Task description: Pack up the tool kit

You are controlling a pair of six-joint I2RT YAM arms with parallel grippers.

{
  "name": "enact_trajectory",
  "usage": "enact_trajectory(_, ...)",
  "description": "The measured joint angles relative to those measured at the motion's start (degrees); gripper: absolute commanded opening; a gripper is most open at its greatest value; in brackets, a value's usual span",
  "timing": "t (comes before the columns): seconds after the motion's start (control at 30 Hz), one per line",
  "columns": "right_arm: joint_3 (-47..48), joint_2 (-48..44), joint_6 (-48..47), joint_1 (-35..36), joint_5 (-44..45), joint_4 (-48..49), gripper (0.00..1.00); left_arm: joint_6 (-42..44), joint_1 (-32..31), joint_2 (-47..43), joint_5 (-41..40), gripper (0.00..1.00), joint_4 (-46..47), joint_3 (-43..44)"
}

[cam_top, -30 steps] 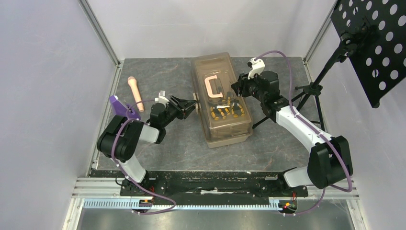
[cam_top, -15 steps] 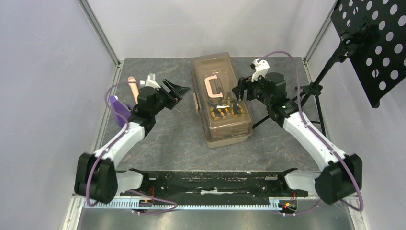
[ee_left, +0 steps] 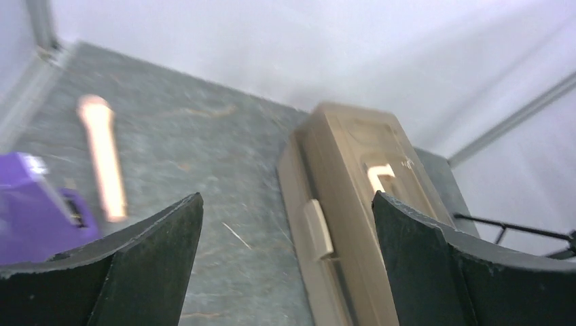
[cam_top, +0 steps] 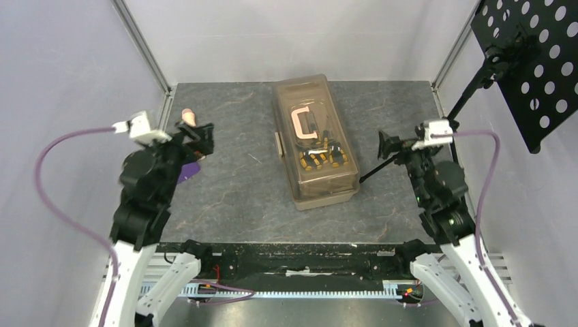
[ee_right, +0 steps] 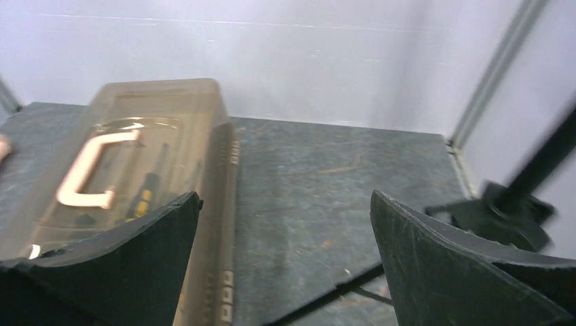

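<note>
Top external: toolbox lid down, mid-surface, screwdrivers showing inside. My left claw, right claw were at its sides a second ago; now pulled back, spread wide, empty. Packing looks finished.

toolbox: translucent tan plastic, smooth, slight gloss on lid. handle: pinkish opaque plastic, smooth. tabletop: dark grey, matt, mottled like stone. left gripper fingers: matt black, faintly grainy.
</note>
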Motion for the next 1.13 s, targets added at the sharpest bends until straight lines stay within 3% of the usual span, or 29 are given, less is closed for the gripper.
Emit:
enact_trajectory(0.23,-12.3,-17.5,-3.5,-0.1,9.3,1.3,0.98,10.8,0.0,-14.3,-12.4,1.0,-5.9,4.0)
enact_trajectory(0.5,-22.0,-29.6,-5.6,-0.1,16.8,7.1,0.98,15.8,0.0,-24.1,-21.6,1.0,-2.6,-2.2)
enact_trajectory(0.87,-23.4,-30.6,-7.5,-0.1,20.3,11.3,0.98,17.5,0.0,-27.8,-28.9,1.0,10.8,-15.5)
enact_trajectory(1.13,-23.5,-28.8,-7.7,-0.1,20.8,13.4,0.98,17.5,0.0,-29.3,-30.8,1.0,15.5,-18.8)
